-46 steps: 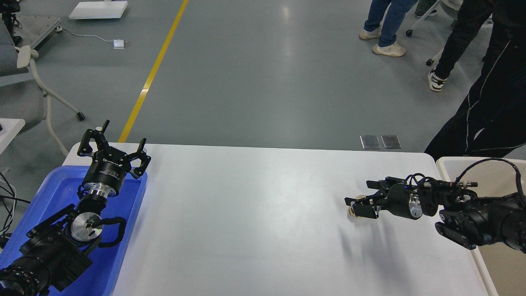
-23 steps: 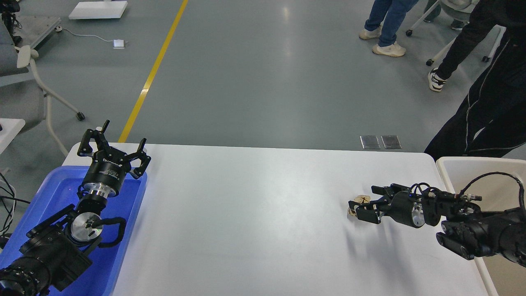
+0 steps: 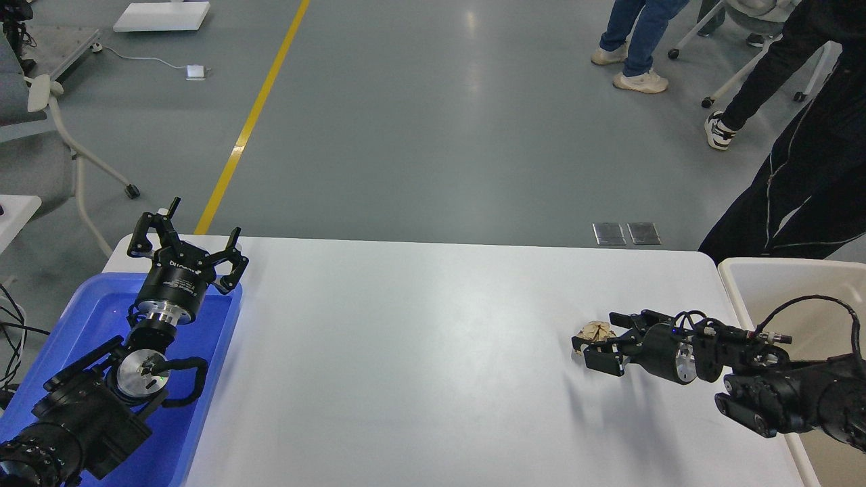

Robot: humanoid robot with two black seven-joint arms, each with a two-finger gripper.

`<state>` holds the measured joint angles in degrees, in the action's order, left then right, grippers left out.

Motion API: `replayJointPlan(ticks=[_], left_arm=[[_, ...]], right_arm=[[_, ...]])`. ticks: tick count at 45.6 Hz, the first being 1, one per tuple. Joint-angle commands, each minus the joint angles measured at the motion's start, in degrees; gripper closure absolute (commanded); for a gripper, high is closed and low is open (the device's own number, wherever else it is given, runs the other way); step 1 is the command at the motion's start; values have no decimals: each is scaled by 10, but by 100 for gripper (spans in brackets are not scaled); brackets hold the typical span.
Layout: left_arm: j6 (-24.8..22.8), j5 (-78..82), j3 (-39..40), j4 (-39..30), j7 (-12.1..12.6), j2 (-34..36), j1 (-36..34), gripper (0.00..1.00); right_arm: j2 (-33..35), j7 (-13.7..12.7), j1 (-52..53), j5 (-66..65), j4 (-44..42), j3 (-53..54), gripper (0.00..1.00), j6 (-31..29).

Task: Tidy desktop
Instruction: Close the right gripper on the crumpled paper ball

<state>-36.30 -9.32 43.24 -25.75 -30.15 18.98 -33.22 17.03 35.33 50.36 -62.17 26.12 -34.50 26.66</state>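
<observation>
The white desktop [image 3: 419,352] fills the middle of the head view. A small crumpled tan paper ball [image 3: 597,331] is at its right side. My right gripper [image 3: 590,340] comes in from the right, and its two fingers are open at the ball, which rests on the surface. My left gripper [image 3: 184,238] is open and empty. It is raised over the far corner of the blue tray [image 3: 203,406] at the left.
A beige-white bin [image 3: 758,270] stands at the desktop's right edge, under my right arm. A person in black stands just beyond the bin, and other people and chairs are farther back. A grey chair is at the far left.
My right gripper has sunk slightly and turned, so more of the paper ball shows between its fingers. The left arm has not moved. The person at the right has shifted.
</observation>
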Motion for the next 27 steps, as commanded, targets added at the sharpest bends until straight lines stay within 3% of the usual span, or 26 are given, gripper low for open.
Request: replayJointPlan(ticks=[1, 27], left_arm=[[0, 0, 0, 0, 0, 0, 0, 0], [0, 0, 0, 0, 0, 0, 0, 0]], right_arm=[[-9, 0, -17, 16, -21, 5, 0, 5], [-23, 0, -37, 31, -62, 5, 0, 20]])
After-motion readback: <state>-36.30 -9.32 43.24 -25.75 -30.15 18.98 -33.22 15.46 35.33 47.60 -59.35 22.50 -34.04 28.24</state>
